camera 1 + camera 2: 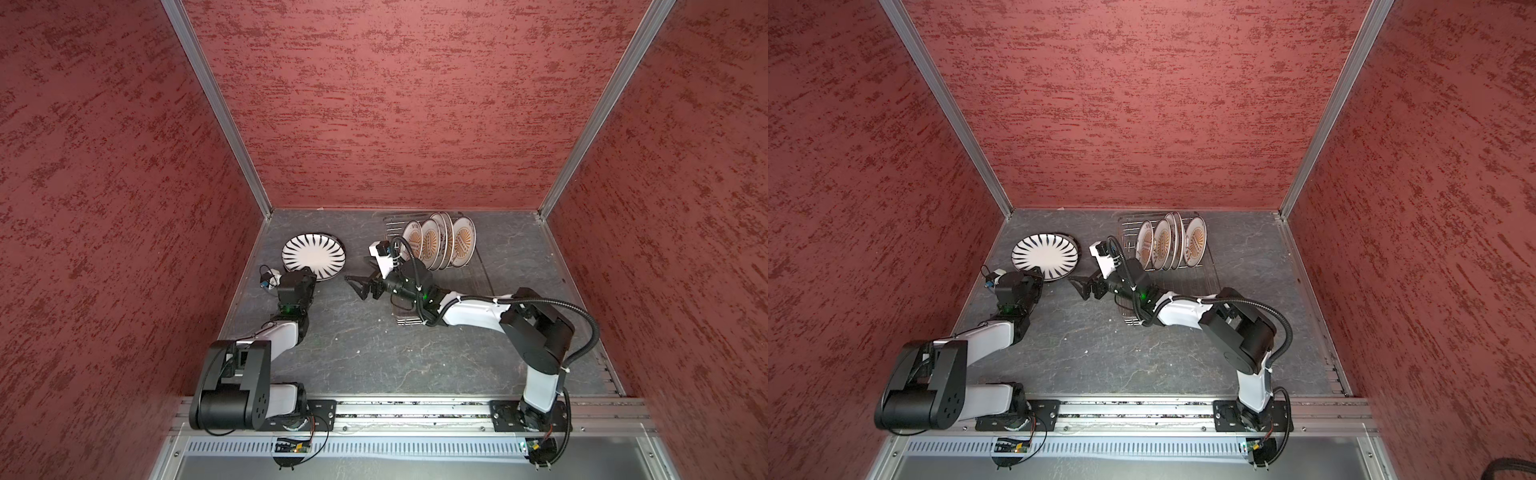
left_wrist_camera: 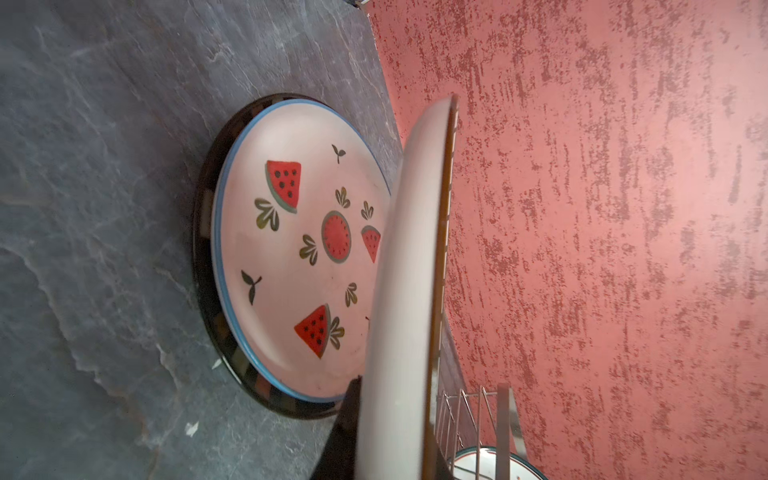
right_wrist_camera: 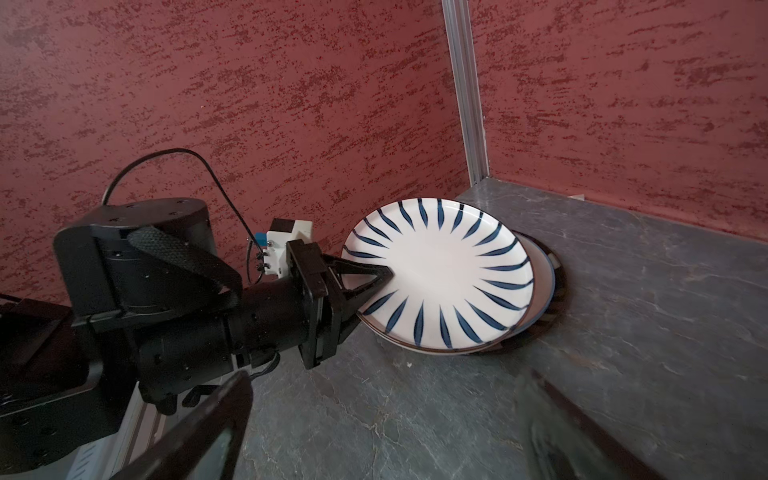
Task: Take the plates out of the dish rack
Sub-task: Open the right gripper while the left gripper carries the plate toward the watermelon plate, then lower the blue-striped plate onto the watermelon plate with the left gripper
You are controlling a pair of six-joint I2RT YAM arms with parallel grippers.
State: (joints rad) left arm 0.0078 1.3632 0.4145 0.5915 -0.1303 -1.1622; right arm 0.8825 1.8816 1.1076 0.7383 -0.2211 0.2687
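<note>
A white plate with dark radial stripes (image 1: 313,254) (image 3: 440,270) is tilted over a stack at the back left. My left gripper (image 1: 309,275) (image 3: 384,282) is shut on its near rim. The left wrist view shows this plate edge-on (image 2: 409,291). Under it lies a watermelon plate (image 2: 291,249) on a dark-rimmed plate (image 2: 203,257). The silver wire dish rack (image 1: 392,226) (image 1: 1127,232) stands at the back right. It holds several upright plates with orange sunburst designs (image 1: 430,243) (image 1: 1163,243). My right gripper (image 1: 361,286) (image 3: 382,436) hangs open and empty between stack and rack.
Red textured walls close in the grey slate table (image 1: 365,353) on three sides. The right forearm (image 1: 469,309) lies across the near end of the rack. A metal rail (image 1: 415,411) with both arm bases runs along the front edge.
</note>
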